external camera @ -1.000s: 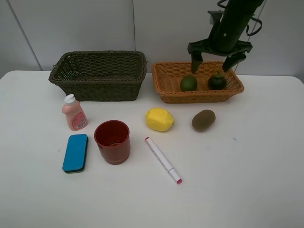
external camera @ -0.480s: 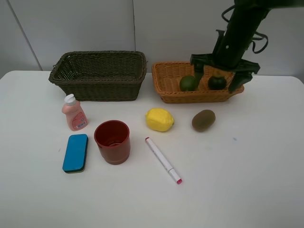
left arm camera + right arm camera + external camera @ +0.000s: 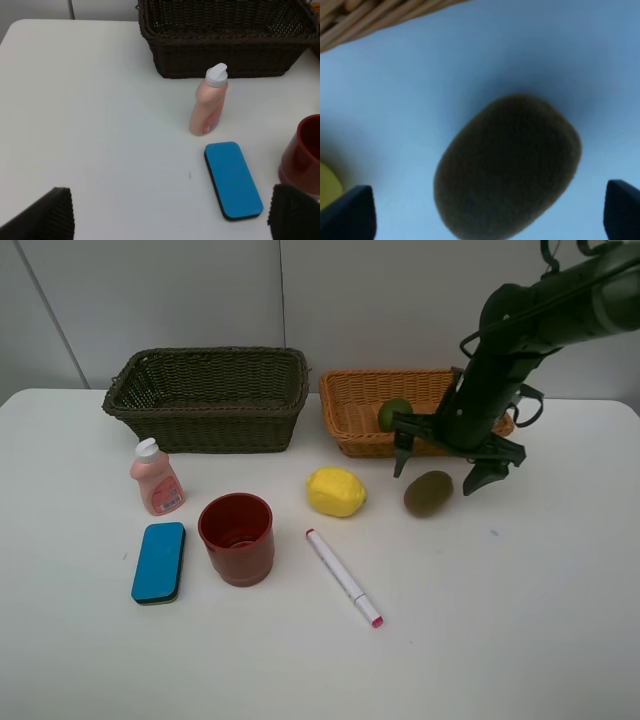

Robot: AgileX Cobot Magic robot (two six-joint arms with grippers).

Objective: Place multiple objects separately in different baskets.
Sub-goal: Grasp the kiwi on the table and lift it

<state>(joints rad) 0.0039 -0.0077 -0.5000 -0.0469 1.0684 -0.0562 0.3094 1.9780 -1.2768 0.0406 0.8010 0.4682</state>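
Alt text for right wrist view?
A brown kiwi on the table fills the frame, fingertips of the open right claw on either side. Tan basket edge and a sliver of yellow lemon show at the margins.

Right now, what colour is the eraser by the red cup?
Blue, with a dark underside; the eraser shows best in the left wrist view.

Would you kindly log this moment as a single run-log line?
right gripper: open, poised over brown kiwi | left gripper: open, empty | orange-tan basket: green lime inside
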